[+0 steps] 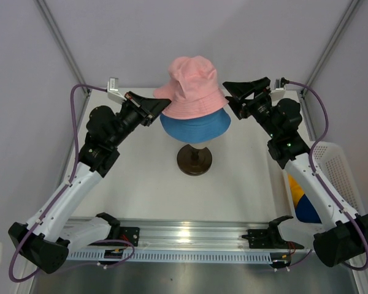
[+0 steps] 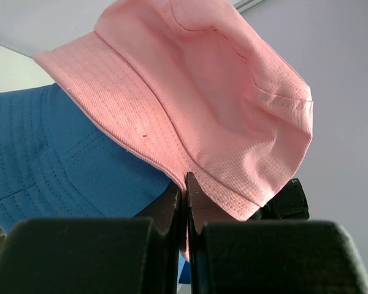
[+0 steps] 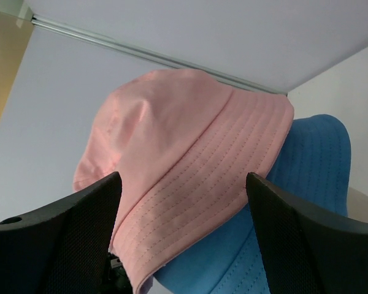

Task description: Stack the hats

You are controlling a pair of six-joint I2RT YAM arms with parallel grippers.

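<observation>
A pink hat (image 1: 193, 86) sits tilted on top of a light blue hat (image 1: 195, 125), which covers the cream head form on its dark brown round base (image 1: 194, 160). My left gripper (image 1: 163, 110) is shut on the pink hat's left brim; the left wrist view shows the pink brim (image 2: 172, 153) pinched between the fingertips of the gripper (image 2: 187, 184), with the blue hat (image 2: 43, 153) below. My right gripper (image 1: 230, 100) stands open at the pink hat's right brim. In the right wrist view the gripper (image 3: 183, 179) frames the pink brim (image 3: 196, 184), above the blue hat (image 3: 306, 165).
A white basket (image 1: 336, 164) stands at the right edge of the table, behind my right arm, with a yellow-orange hat (image 1: 296, 188) and a navy hat (image 1: 306, 211) inside. A metal rail (image 1: 190, 236) runs along the near edge between the arm bases.
</observation>
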